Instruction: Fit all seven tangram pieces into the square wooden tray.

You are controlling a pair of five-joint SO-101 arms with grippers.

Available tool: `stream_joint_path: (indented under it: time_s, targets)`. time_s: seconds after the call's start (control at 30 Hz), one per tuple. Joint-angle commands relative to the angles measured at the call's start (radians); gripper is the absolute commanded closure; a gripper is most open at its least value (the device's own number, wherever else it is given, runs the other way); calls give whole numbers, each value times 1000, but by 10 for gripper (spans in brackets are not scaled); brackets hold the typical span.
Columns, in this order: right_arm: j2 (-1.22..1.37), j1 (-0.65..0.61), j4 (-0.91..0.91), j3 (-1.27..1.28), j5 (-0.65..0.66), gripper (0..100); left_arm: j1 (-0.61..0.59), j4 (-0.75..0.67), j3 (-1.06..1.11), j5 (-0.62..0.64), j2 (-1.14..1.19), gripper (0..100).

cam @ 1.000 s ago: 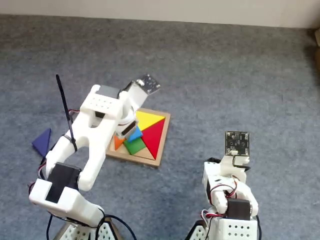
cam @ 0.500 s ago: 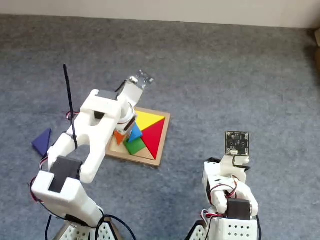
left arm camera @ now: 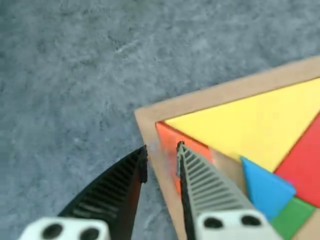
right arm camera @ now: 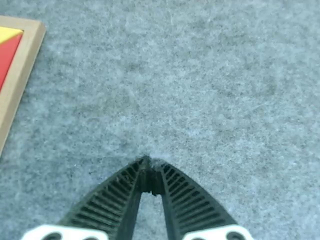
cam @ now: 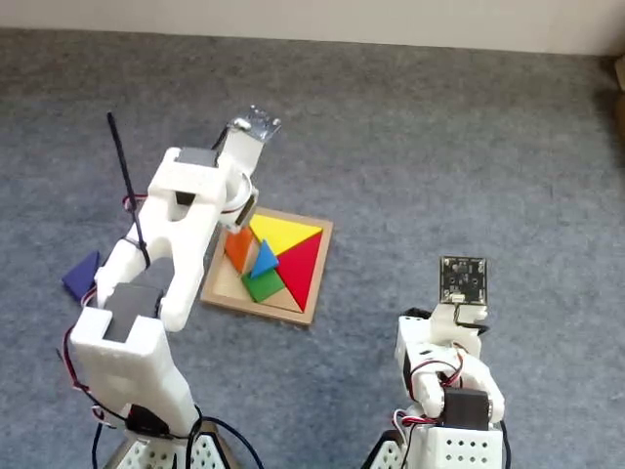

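Grey felt covers the bench [cam: 439,147]. Left fingers [left arm camera: 200,182], parted and empty, straddle a corner of the tray [left arm camera: 225,92], probably to seat the orange piece [left arm camera: 169,134]; right fingers [right arm camera: 186,200] sit clenched (idle). Purple triangle [cam: 82,276] lies near the left edge.

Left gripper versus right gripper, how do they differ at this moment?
The left gripper is open, its jaws a little apart; the right gripper is shut. The left gripper is at a corner of the wooden tray, by the orange piece; the right gripper is over bare carpet, apart from the tray. Neither holds anything.
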Motion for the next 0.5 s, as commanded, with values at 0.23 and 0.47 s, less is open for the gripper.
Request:
stream_joint_path:
  time_s: [0.23,0.47]
  targets:
    - [-5,13,-10,102,5,980,147,288,-58,15,-185,884]
    - [-5,13,-10,102,6,980,197,209,68,69,-150,881]
